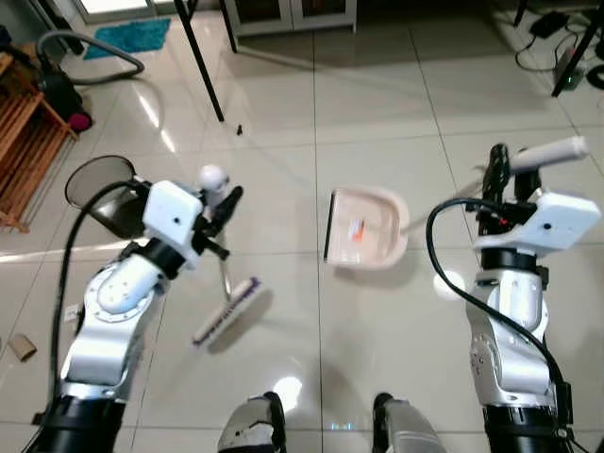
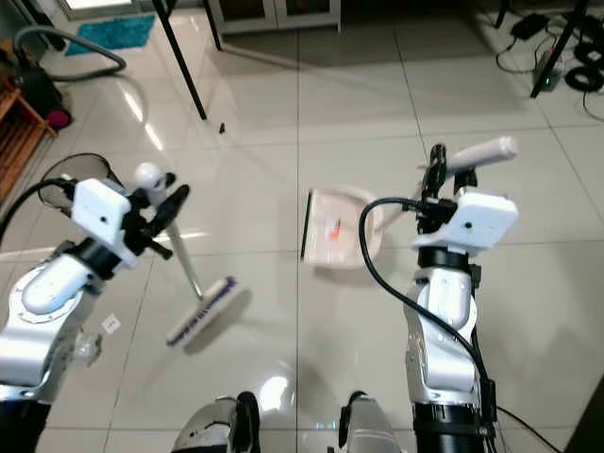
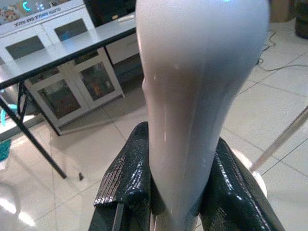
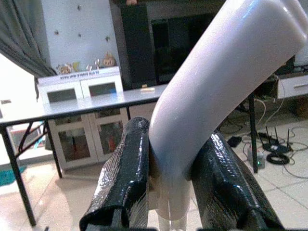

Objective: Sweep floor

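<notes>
Silver arms rise from the bottom of the head views, both bent at the elbow and reaching forward over glossy white floor tiles (image 1: 377, 113). The left gripper (image 1: 222, 212) has its two black fingers (image 3: 126, 175) clamped tight on the pale broom handle (image 3: 192, 96); the broom (image 1: 229, 311) slants down so its brush head rests on the tiles just ahead of the robot's feet. The right gripper (image 1: 498, 165) is closed the same way around the white dustpan handle (image 4: 216, 86), and the beige dustpan (image 1: 366, 226) lies on the floor between the two arms, with a small reddish sticker on it. Farther off stand a black table leg (image 1: 200, 58), a wooden rack (image 1: 24, 156) and vacuum hose (image 1: 90, 47) on the left, white cabinets (image 1: 293, 13) at the back, and cables (image 1: 557, 42) at far right.
</notes>
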Robot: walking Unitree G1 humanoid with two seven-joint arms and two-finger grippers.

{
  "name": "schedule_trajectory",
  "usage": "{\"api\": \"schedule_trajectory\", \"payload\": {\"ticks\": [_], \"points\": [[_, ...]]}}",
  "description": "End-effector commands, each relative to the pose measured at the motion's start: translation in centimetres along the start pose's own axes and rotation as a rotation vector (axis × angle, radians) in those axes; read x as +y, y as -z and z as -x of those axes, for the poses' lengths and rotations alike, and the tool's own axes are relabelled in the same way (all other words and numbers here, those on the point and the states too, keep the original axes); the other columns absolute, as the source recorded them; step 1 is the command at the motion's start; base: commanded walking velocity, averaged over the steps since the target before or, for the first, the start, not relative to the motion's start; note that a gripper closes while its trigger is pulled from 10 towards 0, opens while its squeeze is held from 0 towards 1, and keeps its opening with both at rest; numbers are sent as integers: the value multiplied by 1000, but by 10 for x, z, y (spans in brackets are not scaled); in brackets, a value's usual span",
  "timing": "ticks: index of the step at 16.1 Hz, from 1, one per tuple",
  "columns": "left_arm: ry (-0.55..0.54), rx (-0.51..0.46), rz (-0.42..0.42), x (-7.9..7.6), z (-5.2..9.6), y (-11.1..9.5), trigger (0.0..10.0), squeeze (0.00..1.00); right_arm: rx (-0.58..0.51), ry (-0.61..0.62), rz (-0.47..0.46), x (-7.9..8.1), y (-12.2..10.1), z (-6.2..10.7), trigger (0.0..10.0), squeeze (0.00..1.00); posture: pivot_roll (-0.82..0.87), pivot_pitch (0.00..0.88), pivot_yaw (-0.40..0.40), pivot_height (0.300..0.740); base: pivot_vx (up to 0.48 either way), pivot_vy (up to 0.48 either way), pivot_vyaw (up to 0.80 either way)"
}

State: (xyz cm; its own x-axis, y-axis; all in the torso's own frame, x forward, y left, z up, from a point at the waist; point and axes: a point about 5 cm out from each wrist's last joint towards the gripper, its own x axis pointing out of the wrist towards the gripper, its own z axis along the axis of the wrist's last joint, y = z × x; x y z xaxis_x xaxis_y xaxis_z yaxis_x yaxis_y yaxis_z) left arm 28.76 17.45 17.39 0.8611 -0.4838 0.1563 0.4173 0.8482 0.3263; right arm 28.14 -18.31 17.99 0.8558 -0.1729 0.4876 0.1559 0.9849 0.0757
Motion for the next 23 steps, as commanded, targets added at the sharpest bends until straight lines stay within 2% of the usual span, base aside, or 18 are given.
{"api": "schedule_trajectory", "payload": {"ticks": [1, 2, 4, 6, 8, 9, 10, 11, 13, 17, 23], "points": [[-20, -8, -46, 6, -1, -3, 10000, 0, -43, -21, -5, 5, -12, -2, 0, 0, -34, 114, 124, 740, 0, 0, 0], [-27, 1, -56, 7, -2, -2, 10000, 0, -24, -33, 17, 6, -9, -3, 0, 0, -37, 102, 120, 740, 0, 0, 0], [-29, 14, -91, 6, -6, -1, 10000, 0, 94, -31, 62, 7, 6, -5, 0, 0, -40, 86, 112, 740, 0, 0, 0], [-42, 5, -81, 2, -10, -2, 10000, 0, 185, -32, 66, 7, 21, -4, 0, 0, -37, 80, 104, 740, 0, 0, 0], [-78, 11, -66, 2, -12, -1, 10000, 0, 231, -31, 58, 9, 29, 1, 0, 0, -37, 68, 98, 740, 0, 0, 0], [-113, 33, -33, 2, -13, 3, 10000, 0, 304, -24, 62, 9, 43, 7, 1412, 0, -37, 64, 95, 740, 0, 0, 0], [-128, 48, -30, 0, -16, 6, 10000, 0, 337, -1, 56, 7, 52, 9, 10000, 0, -32, 64, 91, 740, 0, 0, 0], [-124, 49, -32, -2, -17, 6, 10000, 0, 352, 6, 52, 6, 56, 9, 10000, 0, -24, 69, 86, 740, 0, 0, 0], [-108, 46, -32, -11, -20, 5, 10000, 0, 429, -22, 77, 11, 79, 12, 10000, 0, -1, 99, 72, 740, 0, 0, 0], [-98, 73, -48, -10, -12, 6, 10000, 0, 515, -31, 82, 14, 104, 24, 10000, 0, 29, 165, 94, 740, 0, 0, 0], [-52, 79, -39, -11, -9, 1, 10000, 0, 458, -20, 48, 16, 107, 28, 10000, 0, 63, 245, 127, 740, 0, 0, 0]]}}
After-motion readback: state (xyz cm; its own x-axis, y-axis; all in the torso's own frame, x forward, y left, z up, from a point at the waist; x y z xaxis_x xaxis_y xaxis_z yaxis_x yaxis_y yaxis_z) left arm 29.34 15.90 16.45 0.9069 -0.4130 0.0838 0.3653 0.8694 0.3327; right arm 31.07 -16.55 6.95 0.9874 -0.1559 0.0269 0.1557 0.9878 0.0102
